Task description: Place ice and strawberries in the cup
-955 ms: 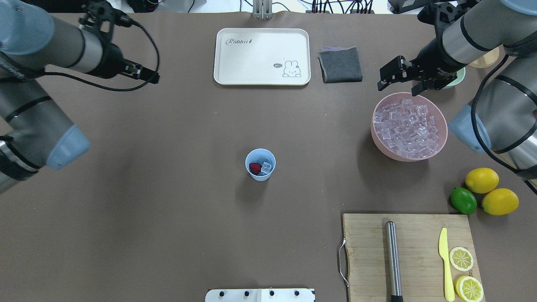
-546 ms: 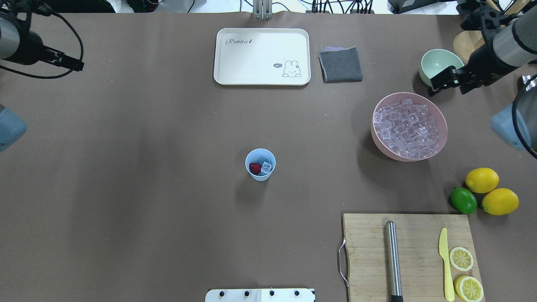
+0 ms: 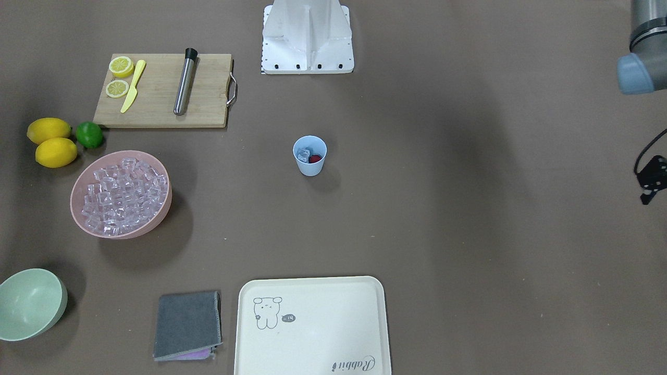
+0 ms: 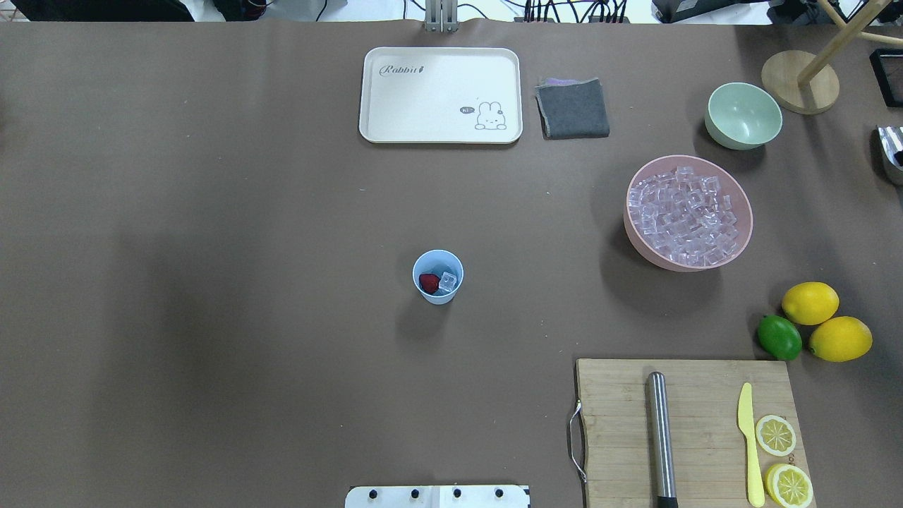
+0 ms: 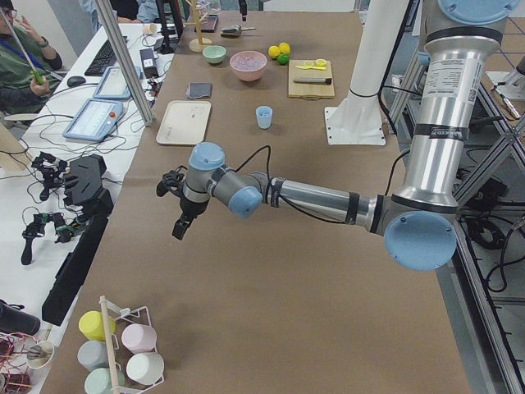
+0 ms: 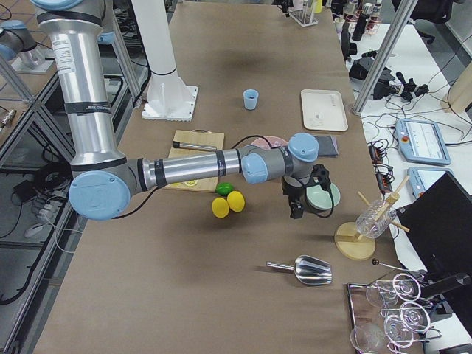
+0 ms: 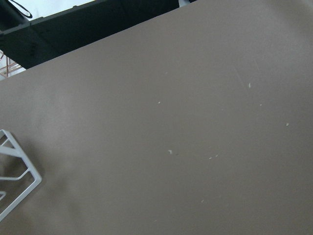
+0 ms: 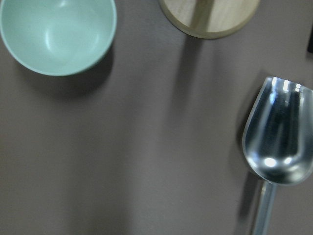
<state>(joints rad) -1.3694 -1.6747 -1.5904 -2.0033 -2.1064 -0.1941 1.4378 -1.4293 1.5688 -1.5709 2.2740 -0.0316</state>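
The light blue cup (image 4: 438, 293) stands upright mid-table and also shows in the front view (image 3: 309, 165). Inside it lie the dark red strawberry (image 4: 428, 283) and a clear ice cube (image 4: 448, 281). More ice (image 4: 684, 215) fills the pink bowl (image 4: 649, 255) at the right. Both arms are outside the overhead view. My left gripper (image 5: 179, 230) hangs over bare table far to the left; only a black part of it shows at the front view's edge (image 3: 649, 182). My right gripper (image 6: 296, 210) hangs beside the green bowl. Both are open.
A pale green bowl (image 4: 743, 115) and a wooden stand base (image 4: 799, 90) sit at the back right, with a metal scoop (image 8: 279, 129) beyond. A cream tray (image 4: 441, 95) and grey cloth (image 4: 572, 107) are at the back. Cutting board (image 4: 614, 423), lemons (image 4: 810, 303) and lime (image 4: 779, 336) sit front right.
Both arms have swung outward and left the overhead view, the right one from above the pink bowl past the green bowl. The cup and its contents have not moved.
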